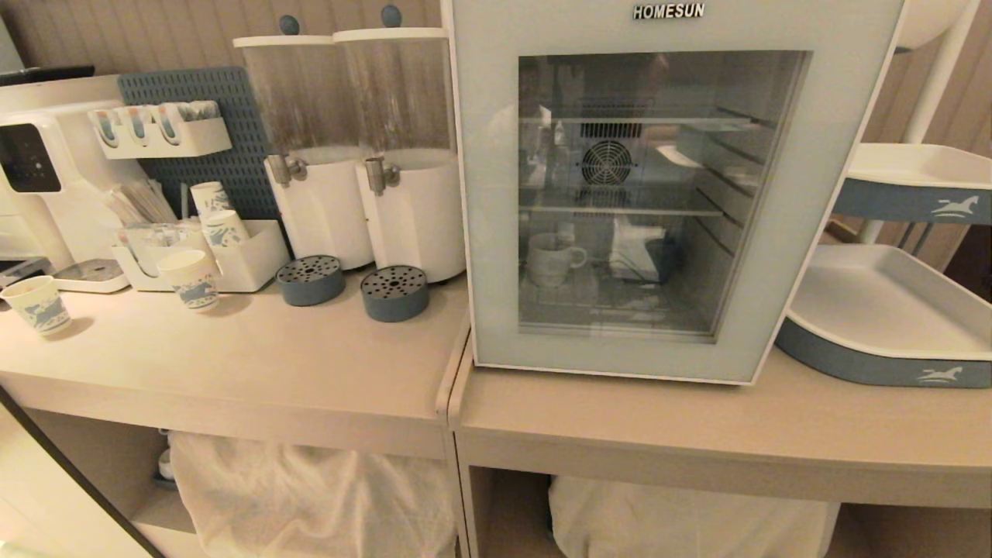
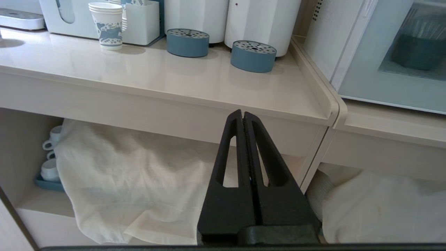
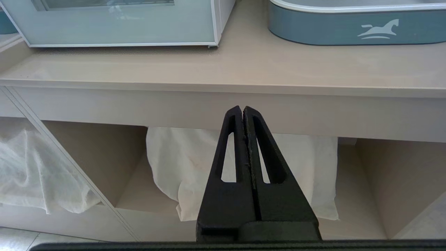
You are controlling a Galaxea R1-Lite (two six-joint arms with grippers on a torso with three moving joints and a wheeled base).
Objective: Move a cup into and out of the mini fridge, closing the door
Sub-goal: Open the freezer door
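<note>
I see the cup (image 1: 552, 260) standing inside the mini fridge (image 1: 620, 194), on its lowest shelf, behind the closed door (image 1: 488, 232). The fridge stands on the counter (image 1: 697, 418). My left claw (image 2: 243, 113) and right claw (image 3: 242, 108) are both clenched, empty, below the counter edge.

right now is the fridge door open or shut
Shut. The door lies flush against the mini fridge, and the cup shows only through its glass.

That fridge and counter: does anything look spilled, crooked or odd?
Nothing stands out. The mini fridge sits square with its door closed, the cup upright inside on its floor. No spills show on the counter.
</note>
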